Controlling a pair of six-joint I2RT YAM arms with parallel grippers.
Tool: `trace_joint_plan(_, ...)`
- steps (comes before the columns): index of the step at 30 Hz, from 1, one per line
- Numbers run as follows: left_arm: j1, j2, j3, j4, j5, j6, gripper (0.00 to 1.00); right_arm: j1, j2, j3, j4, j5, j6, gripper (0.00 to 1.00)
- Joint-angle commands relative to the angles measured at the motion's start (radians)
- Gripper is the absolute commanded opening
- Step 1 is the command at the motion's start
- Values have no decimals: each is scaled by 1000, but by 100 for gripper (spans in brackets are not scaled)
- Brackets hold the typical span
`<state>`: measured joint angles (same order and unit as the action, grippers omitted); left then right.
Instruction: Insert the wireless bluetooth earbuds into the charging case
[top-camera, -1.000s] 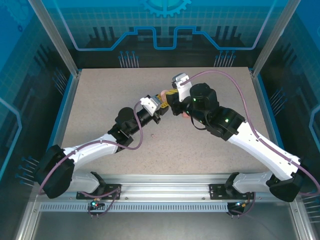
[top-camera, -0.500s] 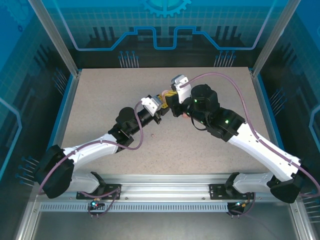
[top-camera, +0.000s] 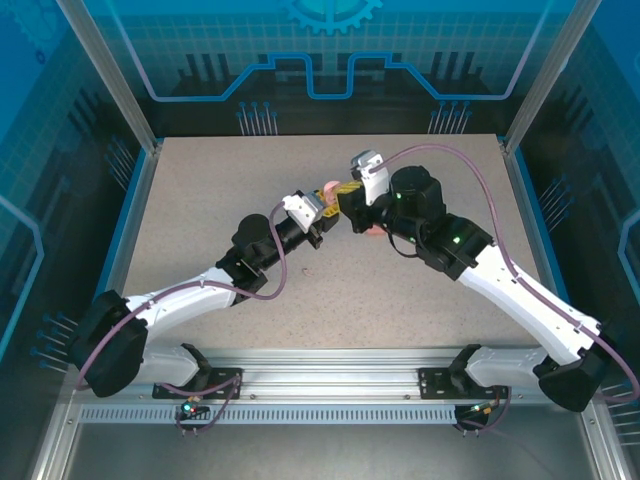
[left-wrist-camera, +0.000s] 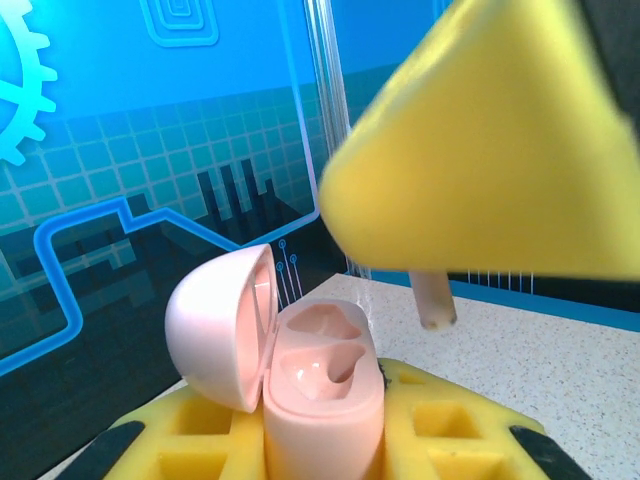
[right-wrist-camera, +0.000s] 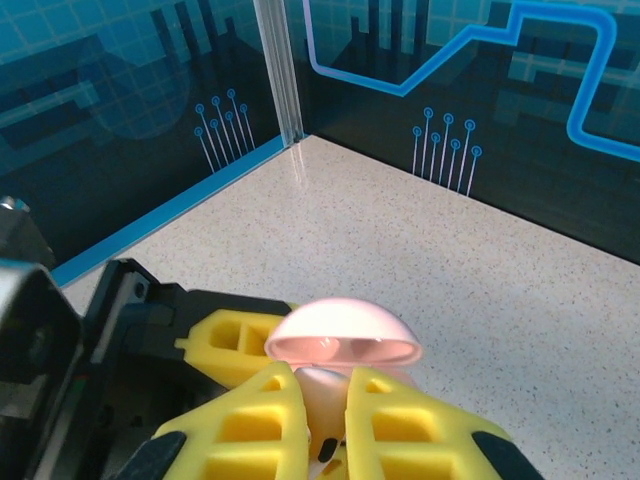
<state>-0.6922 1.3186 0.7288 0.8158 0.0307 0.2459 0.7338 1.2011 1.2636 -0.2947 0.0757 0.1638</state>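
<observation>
My left gripper (left-wrist-camera: 320, 445) is shut on the pale pink charging case (left-wrist-camera: 325, 375), held upright with its lid (left-wrist-camera: 215, 325) hinged open to the left and both sockets empty. Just above and to the right of the case, a pale earbud stem (left-wrist-camera: 435, 300) pokes down from my right gripper's yellow finger (left-wrist-camera: 480, 150). In the right wrist view, my right gripper (right-wrist-camera: 325, 425) is shut on that pinkish-beige earbud (right-wrist-camera: 322, 398), just below the open case lid (right-wrist-camera: 345, 335). From above, the two grippers (top-camera: 322, 205) (top-camera: 346, 200) meet at the table's middle.
A small pinkish object (top-camera: 372, 229) lies on the speckled table (top-camera: 200, 200), partly under my right wrist. Blue glass walls (top-camera: 330, 60) with metal posts close in the back and sides.
My right wrist has shifted slightly to the right and turned a little over the case. The left arm holds still with the case.
</observation>
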Motion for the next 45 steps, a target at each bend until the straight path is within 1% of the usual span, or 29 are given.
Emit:
trace_joint_plan(1, -10, -37, 29, 9, 15, 3, 0, -25, -37, -37, 84, -58, 3, 10)
trace_joint_plan(7, -9, -42, 31, 3, 18, 0, 0, -45, -64, -96, 161, -94, 19, 10)
trace_joint_plan(13, -9, -39, 36, -9, 23, -1, 0, -48, -71, -104, 202, -103, 35, 10)
trace_joint_plan(20, -10, -41, 35, -17, 26, -6, 0, -49, -67, -87, 206, -110, 33, 10)
trace_joint_plan(34, -13, -56, 43, -26, 37, -8, 0, -50, -11, -83, 222, -102, 32, 10)
trace_joint_plan(45, -14, -74, 44, -26, 38, -8, 0, -63, -5, -105, 215, -103, 29, 9)
